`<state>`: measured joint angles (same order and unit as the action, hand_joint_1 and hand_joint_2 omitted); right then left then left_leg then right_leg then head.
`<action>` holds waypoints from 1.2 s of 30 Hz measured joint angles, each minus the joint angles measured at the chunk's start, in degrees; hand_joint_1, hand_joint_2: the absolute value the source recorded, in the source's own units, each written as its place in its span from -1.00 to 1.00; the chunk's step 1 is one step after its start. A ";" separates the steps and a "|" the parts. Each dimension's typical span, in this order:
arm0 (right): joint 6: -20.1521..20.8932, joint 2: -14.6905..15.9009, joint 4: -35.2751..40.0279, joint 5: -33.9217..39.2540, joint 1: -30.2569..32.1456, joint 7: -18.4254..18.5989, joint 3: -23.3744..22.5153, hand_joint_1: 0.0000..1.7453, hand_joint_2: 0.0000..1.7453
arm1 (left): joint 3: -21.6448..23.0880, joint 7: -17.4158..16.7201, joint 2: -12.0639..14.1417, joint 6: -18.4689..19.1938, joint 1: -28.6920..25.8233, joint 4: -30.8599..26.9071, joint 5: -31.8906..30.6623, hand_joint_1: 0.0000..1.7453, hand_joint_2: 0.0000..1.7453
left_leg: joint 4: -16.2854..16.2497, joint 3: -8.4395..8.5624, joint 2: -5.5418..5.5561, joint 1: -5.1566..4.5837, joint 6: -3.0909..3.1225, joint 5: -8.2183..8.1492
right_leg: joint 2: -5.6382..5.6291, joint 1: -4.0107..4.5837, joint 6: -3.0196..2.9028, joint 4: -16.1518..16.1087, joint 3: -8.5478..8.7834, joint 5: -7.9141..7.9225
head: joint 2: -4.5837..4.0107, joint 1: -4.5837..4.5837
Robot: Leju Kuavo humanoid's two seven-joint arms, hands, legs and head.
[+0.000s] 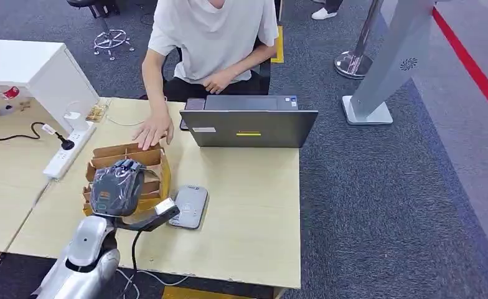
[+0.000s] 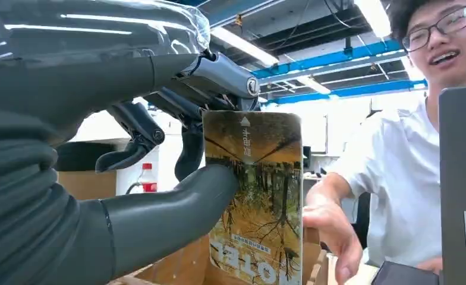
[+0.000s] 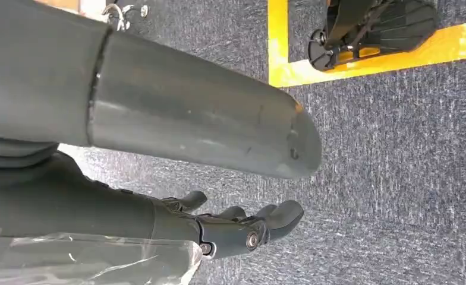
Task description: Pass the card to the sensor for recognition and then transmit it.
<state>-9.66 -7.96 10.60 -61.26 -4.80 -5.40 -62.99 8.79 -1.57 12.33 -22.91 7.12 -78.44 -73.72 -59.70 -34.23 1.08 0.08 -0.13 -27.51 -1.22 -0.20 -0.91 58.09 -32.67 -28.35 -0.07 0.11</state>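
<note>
Left hand [image 2: 177,178] is pinching the card [image 2: 257,202] over the cardboard box [image 1: 139,163]; the sensor [image 1: 189,206] is lying just beside, unscanned. Scanning and handover remain. Right hand [image 3: 230,228] is hanging empty, fingers apart.

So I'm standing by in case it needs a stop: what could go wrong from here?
1. The left hand pinches the card by one edge between thumb and fingers; it might slip or twist on the way to the sensor.
2. The person's hand rests on the cardboard box right by the left hand; lifting out could bump it.
3. The card may catch on the box's dividers.
</note>
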 joint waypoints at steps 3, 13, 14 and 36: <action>-0.02 0.02 0.02 0.00 0.00 0.00 -0.02 -1.00 -1.00 | 0.00 -0.11 -0.15 0.35 0.00 0.00 0.00 1.00 1.00 | 0.00 0.00 0.00 0.00 0.00 0.00 | 0.00 0.00 0.00 0.01 0.00 0.00 | 0.00 0.00; 0.00 0.02 0.02 -0.63 -0.03 0.09 -0.07 -1.00 -1.00 | 0.00 -0.61 -0.22 0.94 1.58 0.24 -1.27 1.00 1.00 | 0.00 -0.02 0.02 0.00 0.00 0.00 | 0.01 0.00 0.00 0.00 -0.02 0.00 | 0.00 -0.02; 0.11 0.02 0.02 -0.72 -0.06 0.07 -0.07 -1.00 -1.00 | 0.00 -0.63 -0.13 0.68 2.46 0.42 -1.62 1.00 1.00 | 0.00 -0.02 0.03 0.00 0.00 0.01 | 0.03 0.00 0.00 0.00 -0.01 0.00 | 0.00 0.00; -9.42 -3.93 -0.26 -3.56 -0.58 2.01 0.39 -1.00 -1.00 | 1.55 -1.33 4.22 -4.72 41.12 28.75 -10.29 1.00 1.00 | -0.01 -0.02 0.00 0.03 -0.08 0.13 | -0.03 0.03 -0.05 0.08 -0.04 0.08 | 0.00 0.07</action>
<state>-19.08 -11.89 10.34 -64.83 -5.39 -3.39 -62.60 10.34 -2.91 16.55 -27.63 48.24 -49.70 -84.02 -59.72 -34.25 1.08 0.12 -0.21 -27.38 -1.25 -0.17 -0.97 58.17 -32.71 -28.27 -0.07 0.18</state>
